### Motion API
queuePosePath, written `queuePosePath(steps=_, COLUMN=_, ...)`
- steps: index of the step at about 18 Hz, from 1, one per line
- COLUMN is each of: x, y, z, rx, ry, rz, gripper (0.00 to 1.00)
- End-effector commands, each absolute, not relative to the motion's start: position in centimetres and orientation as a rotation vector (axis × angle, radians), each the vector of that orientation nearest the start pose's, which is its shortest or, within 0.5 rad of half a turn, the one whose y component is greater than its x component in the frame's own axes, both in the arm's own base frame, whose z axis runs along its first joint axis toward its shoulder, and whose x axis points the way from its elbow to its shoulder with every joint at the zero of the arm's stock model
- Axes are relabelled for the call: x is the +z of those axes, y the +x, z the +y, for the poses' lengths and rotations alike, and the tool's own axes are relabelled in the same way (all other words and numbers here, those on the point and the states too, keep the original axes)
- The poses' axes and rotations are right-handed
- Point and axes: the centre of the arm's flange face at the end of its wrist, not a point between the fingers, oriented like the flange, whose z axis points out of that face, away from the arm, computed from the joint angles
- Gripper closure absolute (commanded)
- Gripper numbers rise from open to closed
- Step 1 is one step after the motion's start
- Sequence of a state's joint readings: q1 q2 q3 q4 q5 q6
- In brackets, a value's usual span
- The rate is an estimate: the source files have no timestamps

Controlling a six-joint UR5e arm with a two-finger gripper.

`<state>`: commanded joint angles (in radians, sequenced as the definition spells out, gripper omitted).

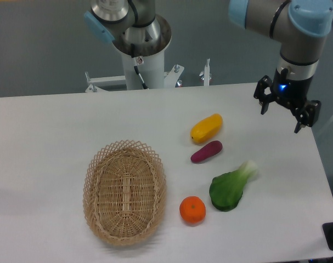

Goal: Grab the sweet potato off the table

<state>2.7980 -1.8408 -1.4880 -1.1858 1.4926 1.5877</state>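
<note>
Nothing is done yet: my gripper (282,113) hangs spread and empty above the right side of the table (45,137), well apart from the sweet potato (206,152). It lies on the white top just below the yellow fruit (206,127). Reaching, closing and lifting all remain. The surface is flat and white; behind it stands a grey wall.

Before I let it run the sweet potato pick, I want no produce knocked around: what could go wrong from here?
1. The yellow fruit lies close beside the sweet potato, so a finger may nudge or catch it instead.
2. The open gripper hovers off to the side, so it must cross the table; a low path could clip the leafy green.
</note>
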Motion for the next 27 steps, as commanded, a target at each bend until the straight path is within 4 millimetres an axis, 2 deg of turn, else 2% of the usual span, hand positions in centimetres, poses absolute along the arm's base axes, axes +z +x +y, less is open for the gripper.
queuePosePath(steps=3, x=42.0, y=-53.2, z=34.2, rx=0.271, ry=-2.974, rz=0.514, gripper=0.00)
queuePosePath(steps=9, x=40.5, y=-52.8, z=34.2, rx=0.227, ry=-2.986, rz=0.490, gripper=0.00)
queuePosePath(steps=12, x=38.5, y=-51.5, z=35.0, rx=0.177, ry=-2.998, rz=0.455, gripper=0.00)
queuePosePath(steps=14, x=36.2, y=-50.3, z=35.5, rx=0.177, ry=-2.999, rz=0.416, gripper=0.00)
queuePosePath(steps=16, x=34.1, y=-48.3, z=37.1, rx=0.187, ry=-3.004, rz=0.388, gripper=0.00)
queuePosePath(steps=20, x=29.6, y=-45.3, z=37.9, rx=0.152, ry=-3.016, rz=0.294, gripper=0.00)
queuePosePath(steps=25, x=26.0, y=-42.4, z=38.4, rx=0.078, ry=-3.040, rz=0.270, gripper=0.00)
queuePosePath(steps=27, x=25.2, y=-41.2, z=39.3, rx=0.074, ry=-3.037, rz=0.305, gripper=0.00)
